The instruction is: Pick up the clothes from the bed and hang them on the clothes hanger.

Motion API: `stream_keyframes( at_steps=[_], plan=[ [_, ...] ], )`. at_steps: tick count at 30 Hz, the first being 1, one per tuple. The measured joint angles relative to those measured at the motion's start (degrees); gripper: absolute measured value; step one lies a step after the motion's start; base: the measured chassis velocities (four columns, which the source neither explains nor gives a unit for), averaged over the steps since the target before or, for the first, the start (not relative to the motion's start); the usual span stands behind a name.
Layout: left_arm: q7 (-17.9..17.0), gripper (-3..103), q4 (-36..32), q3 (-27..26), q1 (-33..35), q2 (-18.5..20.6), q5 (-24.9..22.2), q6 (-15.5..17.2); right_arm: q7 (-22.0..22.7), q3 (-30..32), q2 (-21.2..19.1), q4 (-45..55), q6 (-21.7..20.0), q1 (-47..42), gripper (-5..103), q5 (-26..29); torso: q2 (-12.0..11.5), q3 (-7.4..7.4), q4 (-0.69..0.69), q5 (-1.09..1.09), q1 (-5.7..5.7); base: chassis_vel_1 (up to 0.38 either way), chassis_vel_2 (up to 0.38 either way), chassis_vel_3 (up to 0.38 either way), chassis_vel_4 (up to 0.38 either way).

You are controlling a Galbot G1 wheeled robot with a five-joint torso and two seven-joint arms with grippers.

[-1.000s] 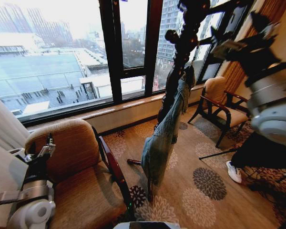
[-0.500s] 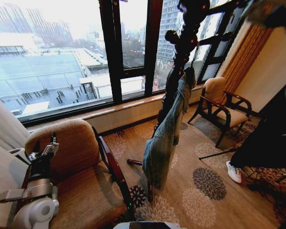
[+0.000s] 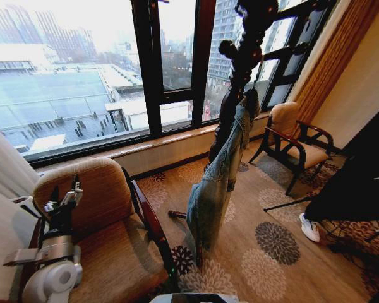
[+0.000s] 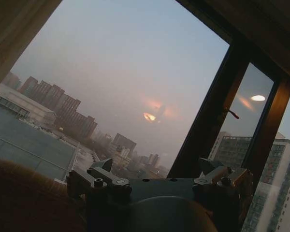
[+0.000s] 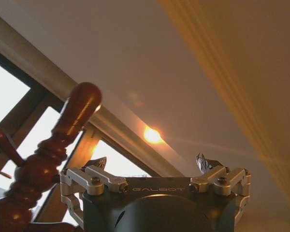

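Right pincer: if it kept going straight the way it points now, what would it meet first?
Probably the pale ceiling. The right pincer, open, points upward past the turned wooden knob beside its line; depth is unclear.

Bright window (image 3: 82, 82) glare, dim interior, edge distortion

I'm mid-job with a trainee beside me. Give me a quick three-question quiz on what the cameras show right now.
1. True or false: the denim jacket hangs on the wooden coat stand.
2. Multiple choice: in the head view, the left hand is in front of A) the near armchair, B) the far chair by the window, C) the window sill.
3. Fill in: in its wrist view the right hand is open and holds ____.
Key: 1 true; 2 A; 3 nothing.
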Motion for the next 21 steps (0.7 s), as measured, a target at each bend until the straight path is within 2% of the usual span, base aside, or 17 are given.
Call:
stream_keyframes(
  at_steps=[2,6,11,14,16,17,19,20,21],
  plan=[
    [0.0,100,0.05,0.3,0.01,0.3,-0.05,0.06,0.16,-0.11,-0.92,0.41,0.0,1.1,100,0.96,0.0,0.0,0.0,0.0,0.0,0.0,0.0,0.0,0.0],
    [-0.15,100,-0.02,1.44,-0.07,2.49,-1.04,0.62,0.29,-0.81,-6.16,3.36,0.11,7.93,100,5.98,0.0,-0.01,-0.01,-0.02,0.0,0.0,0.0,0.0,0.0],
    [-0.24,100,-0.1,1.93,0.15,4.37,-1.64,0.77,-0.08,-3.54,-9.98,6.15,0.63,13.5,100,6.85,0.0,-0.01,0.0,-0.01,0.0,0.0,0.0,0.0,0.0],
    [-0.27,100,-0.53,2.14,0.52,6.48,-2.23,0.92,-1.09,-9.42,-13.65,8.13,1.3,20.06,100,5.99,0.01,0.0,0.0,-0.02,0.0,0.0,0.0,0.0,0.0],
    [-0.29,100,-0.63,2.15,0.54,6.88,-2.34,0.98,-1.21,-10.76,-14.21,8.25,1.41,21.23,100,5.62,0.01,-0.01,0.0,-0.03,-0.01,0.0,0.0,0.0,0.0],
    [-0.43,100,-0.97,2.15,0.53,8.03,-2.74,1.25,-1.67,-16.63,-16.39,8.4,1.67,26.36,100,3.74,0.01,-0.01,0.02,-0.03,0.0,0.0,0.0,0.0,0.0],
    [-0.49,100,-1.04,2.15,0.51,8.32,-2.84,1.35,-1.84,-17.76,-16.84,8.4,1.72,27.37,100,3.31,0.0,0.0,0.02,-0.03,-0.01,0.0,0.0,0.0,0.0],
    [-0.68,100,-1.4,2.23,0.3,9.8,-3.29,1.79,-3.41,-25.88,-20.41,8.41,2.51,35.07,100,-0.28,0.0,0.0,-0.02,0.0,0.0,0.0,0.0,0.0,0.0],
    [-0.72,100,-1.45,2.26,0.24,10.35,-3.4,1.93,-4.06,-29.25,-21.78,8.41,2.99,37.85,100,-1.95,0.0,-0.01,-0.02,0.0,0.0,0.0,0.0,0.0,0.0]
  ],
)
